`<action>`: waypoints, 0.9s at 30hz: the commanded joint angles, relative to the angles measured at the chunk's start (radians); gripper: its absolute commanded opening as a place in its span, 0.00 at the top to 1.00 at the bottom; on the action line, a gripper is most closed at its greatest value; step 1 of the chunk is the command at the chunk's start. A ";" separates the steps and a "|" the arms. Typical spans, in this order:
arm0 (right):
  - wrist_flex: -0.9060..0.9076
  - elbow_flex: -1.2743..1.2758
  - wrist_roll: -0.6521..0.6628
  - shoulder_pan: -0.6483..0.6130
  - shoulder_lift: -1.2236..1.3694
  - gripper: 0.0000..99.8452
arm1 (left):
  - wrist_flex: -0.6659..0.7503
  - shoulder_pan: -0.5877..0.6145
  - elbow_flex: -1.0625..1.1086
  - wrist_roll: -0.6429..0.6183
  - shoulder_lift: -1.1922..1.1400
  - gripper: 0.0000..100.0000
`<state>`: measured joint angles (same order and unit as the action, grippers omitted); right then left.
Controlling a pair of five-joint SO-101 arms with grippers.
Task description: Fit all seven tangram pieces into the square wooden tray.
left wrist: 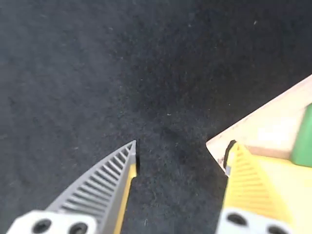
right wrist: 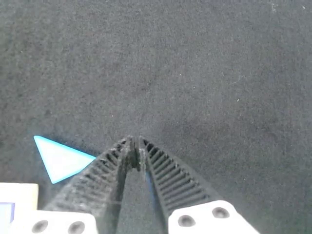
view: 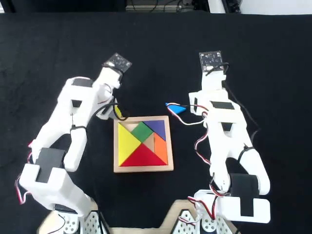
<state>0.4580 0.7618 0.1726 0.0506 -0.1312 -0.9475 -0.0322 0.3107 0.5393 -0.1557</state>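
Item 1. The blue triangle (view: 175,108) lies flat on the black cloth (view: 253,58), outside the square wooden tray (view: 143,168) and just off its far right corner.

Item 2. The tray holds yellow, red, green, purple and orange pieces. A pale patch sits near the centre, and I cannot tell whether it is bare floor or a piece.

Item 3. The right gripper (right wrist: 132,146) hangs just beside the triangle with its jaws pressed together and nothing visible between them.

Item 4. The left gripper (left wrist: 181,146) stands wide open and empty at the tray's far left corner.

Assessment: the triangle appears thin, rigid and light, probably with a smooth painted face. Lying flat, it offers little edge. The best hold is likely across its broad middle, edge to edge. The points would likely slip from the jaws.
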 commanded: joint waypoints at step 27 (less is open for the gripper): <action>0.861 -0.763 0.710 -0.193 0.337 0.86 | 0.038 0.501 1.109 -0.238 1.310 0.71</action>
<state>1.3111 0.0391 0.7818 -0.1258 0.2125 -1.0365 0.4588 1.2681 0.3092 1.0994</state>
